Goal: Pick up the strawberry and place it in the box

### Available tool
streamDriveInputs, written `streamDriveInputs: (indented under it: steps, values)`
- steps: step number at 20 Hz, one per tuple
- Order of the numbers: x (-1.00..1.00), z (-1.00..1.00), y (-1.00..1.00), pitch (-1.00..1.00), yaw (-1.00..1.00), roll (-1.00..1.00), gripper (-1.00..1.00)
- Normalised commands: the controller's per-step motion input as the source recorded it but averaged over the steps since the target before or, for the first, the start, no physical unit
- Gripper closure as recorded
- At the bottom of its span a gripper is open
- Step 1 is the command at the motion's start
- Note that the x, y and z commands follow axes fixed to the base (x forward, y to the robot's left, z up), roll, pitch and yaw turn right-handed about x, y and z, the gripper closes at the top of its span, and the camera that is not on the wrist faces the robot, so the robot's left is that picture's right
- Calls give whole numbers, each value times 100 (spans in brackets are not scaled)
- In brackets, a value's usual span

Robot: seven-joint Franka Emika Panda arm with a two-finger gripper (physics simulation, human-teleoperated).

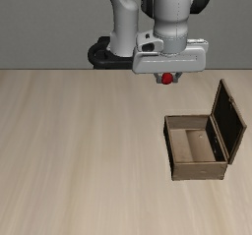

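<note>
The claw (167,81) is clenched on the strawberry (167,78), a small, rounded, bright red fruit pinched between dark fingertips just under the white hand. It hangs over the counter (69,150) near its far edge. The brown box (197,171) stands open, lid raised, toward the exterior view's right edge.

We are looking through one exterior camera, sitting high and tilting down over the wooden table (69,150). We are facing the arm (172,23) at the top middle, standing near enough that its upper links are running off frame, while the box (197,171) is lying toward the exterior view's lower right.
</note>
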Motion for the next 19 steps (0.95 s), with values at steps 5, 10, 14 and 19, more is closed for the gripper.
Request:
streamDriveInputs:
  steps: [5, 10, 14, 19]
  values:
    - [20, 0, 100, 0, 0, 0, 100]
    - [100, 0, 0, 0, 0, 0, 100]
    - [0, 0, 0, 0, 0, 0, -100]
    - [0, 0, 0, 0, 0, 0, -100]
